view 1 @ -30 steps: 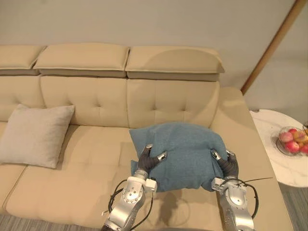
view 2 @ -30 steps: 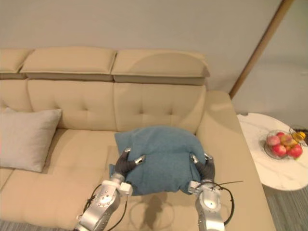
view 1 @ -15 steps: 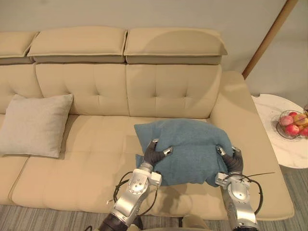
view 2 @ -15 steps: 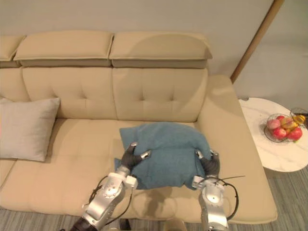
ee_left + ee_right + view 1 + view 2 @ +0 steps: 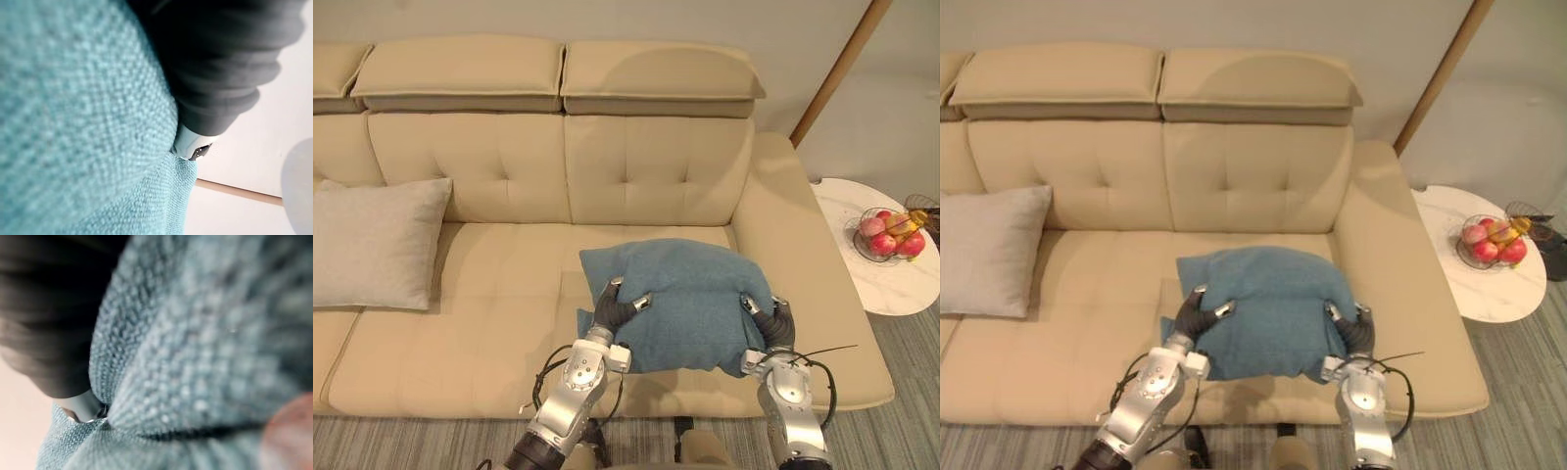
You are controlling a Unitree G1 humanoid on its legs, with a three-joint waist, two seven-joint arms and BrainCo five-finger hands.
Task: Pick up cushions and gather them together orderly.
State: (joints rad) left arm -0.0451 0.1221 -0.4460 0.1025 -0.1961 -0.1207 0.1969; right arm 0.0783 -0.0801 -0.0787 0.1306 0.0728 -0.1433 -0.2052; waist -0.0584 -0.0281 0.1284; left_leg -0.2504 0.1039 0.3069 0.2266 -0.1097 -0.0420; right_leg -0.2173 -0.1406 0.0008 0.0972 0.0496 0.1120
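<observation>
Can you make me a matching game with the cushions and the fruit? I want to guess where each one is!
Things:
1. blue cushion
2. grey cushion
3. fruit bowl

Places:
a. on the round white table
b. gripped by the left hand and the right hand
c. propped at the left end of the sofa

Pairs: 1-b, 2-c, 3-a

Held cushion (image 5: 690, 294) sits over the right half of the sofa (image 5: 499, 294) seat, towards the front edge; resting or lifted, can't tell. Left hand (image 5: 612, 315) grips its near-left edge, right hand (image 5: 775, 328) its near-right corner, fingers (image 5: 639, 300) curled over the top on both sides. Far left, a second cushion (image 5: 374, 243) leans against the backrest, well apart. Right of the sofa arm stands a round table (image 5: 876, 279), fruit bowl (image 5: 886, 233) on it, and a slanted pole (image 5: 834, 73) rises behind that arm
</observation>
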